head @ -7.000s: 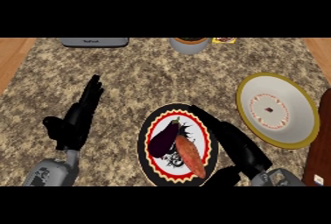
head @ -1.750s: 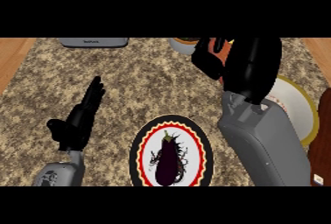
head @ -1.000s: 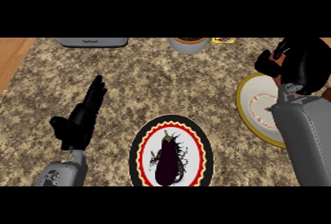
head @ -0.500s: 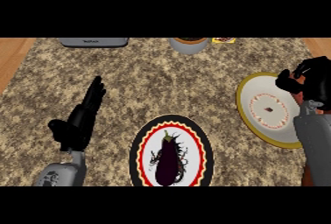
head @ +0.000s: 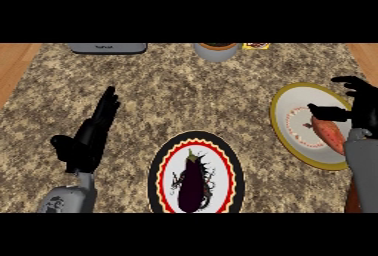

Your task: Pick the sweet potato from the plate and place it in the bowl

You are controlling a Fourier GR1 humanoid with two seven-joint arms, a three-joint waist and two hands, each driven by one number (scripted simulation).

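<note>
The orange sweet potato [head: 329, 133] lies inside the yellow-rimmed white bowl [head: 285, 101] at the right of the counter. My right hand [head: 359, 106] hovers over the bowl's right side, fingers spread and thumb pointing left just above the sweet potato's upper end; it looks open, and I cannot tell whether it touches it. The black, red and yellow plate [head: 160, 169] near the front centre carries only a dark eggplant [head: 193, 182]. At the left my left hand [head: 87, 139] rests open with its fingers pointing up, away from the plate.
Along the back edge stand a flat grey appliance [head: 108, 48], a grey pot [head: 216, 51] and a small packet [head: 256, 45]. Wooden strips border the stone counter at both sides.
My right hand swung right and came down over the bowl, then its fingers opened. The sweet potato, hidden in the hand before, now shows lying in the bowl. The left hand stayed still.
</note>
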